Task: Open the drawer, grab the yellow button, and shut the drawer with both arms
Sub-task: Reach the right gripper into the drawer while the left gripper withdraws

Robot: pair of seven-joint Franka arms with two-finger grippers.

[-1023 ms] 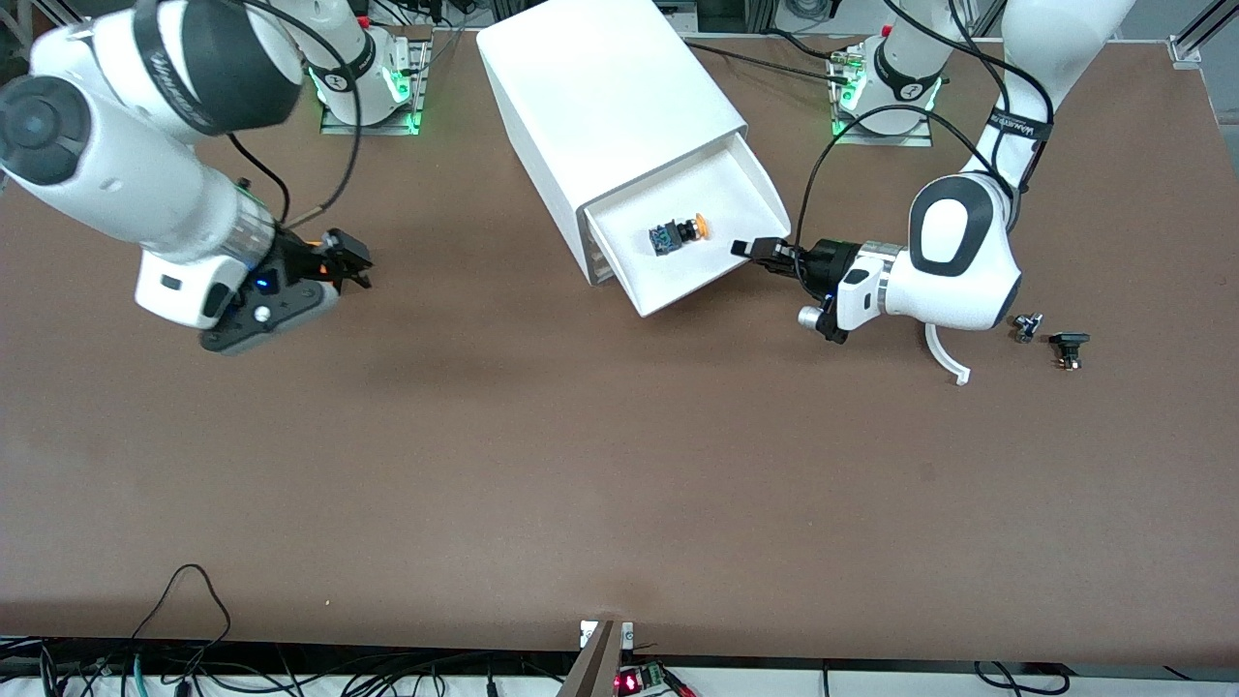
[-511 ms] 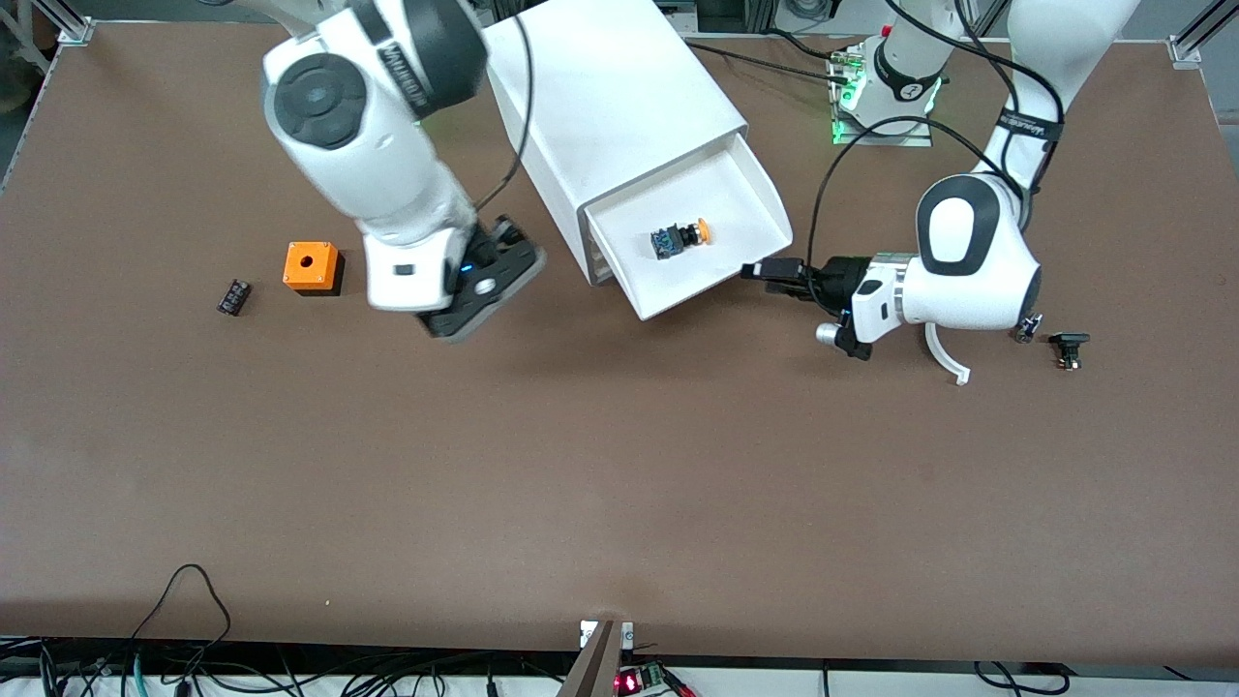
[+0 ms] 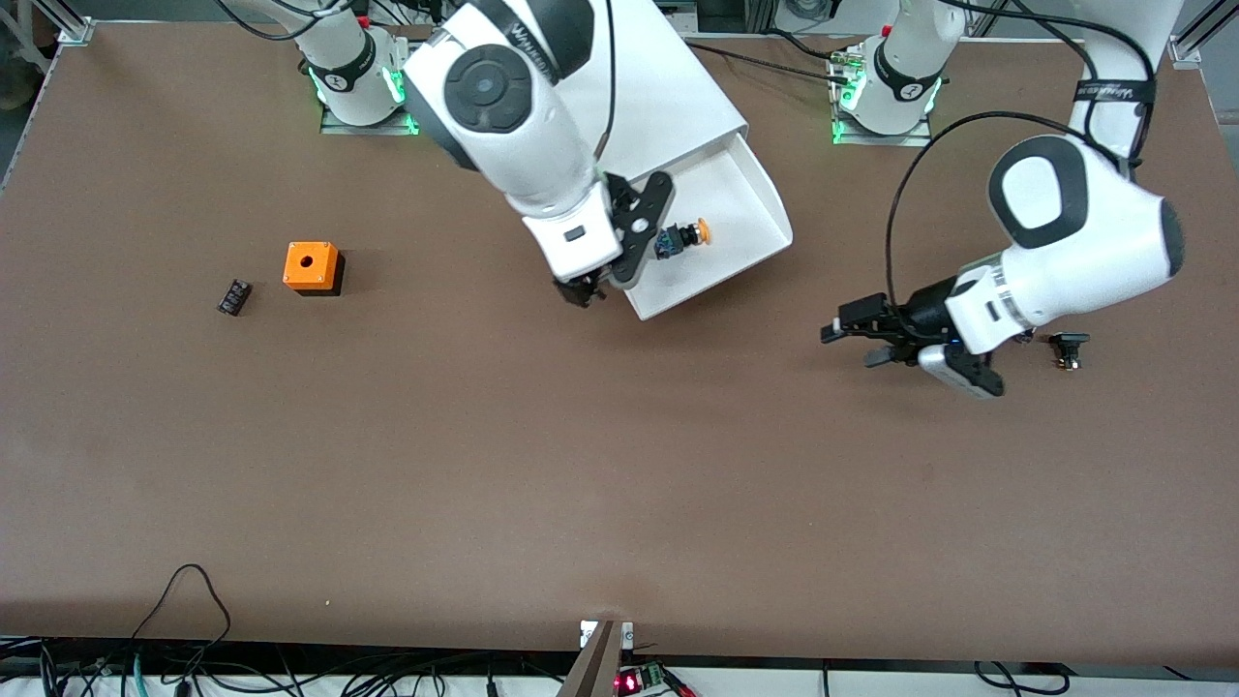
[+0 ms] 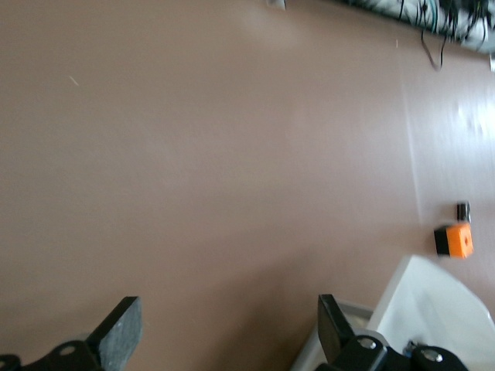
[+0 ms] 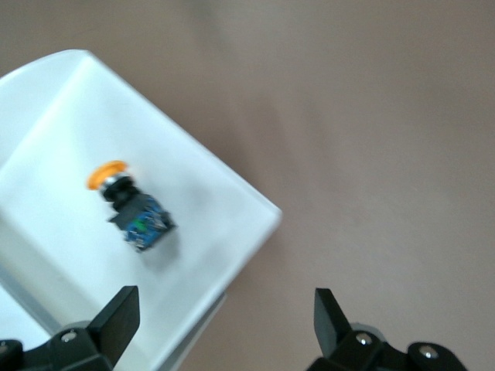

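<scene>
From the front, the wide shallow white plastic drawer stands pulled out of the near, lower-right end of the big white box cabinet. The small push button with the orange cap and dark body lies on its side in that drawer. My right hand hangs over the drawer's front corner, fingers spread and holding nothing, with the button at about 2 o'clock from it. My left hand is over the brown bench, at roughly 4 o'clock from the drawer, also released and empty. An orange cube with a hole and a small flat black part sit at 9 o'clock from my right hand.

My left wrist camera shows my left fingers wide apart over bare bench, the cube well off.

My right wrist camera shows my right fingers parted above the drawer, where the button lies untouched.
</scene>
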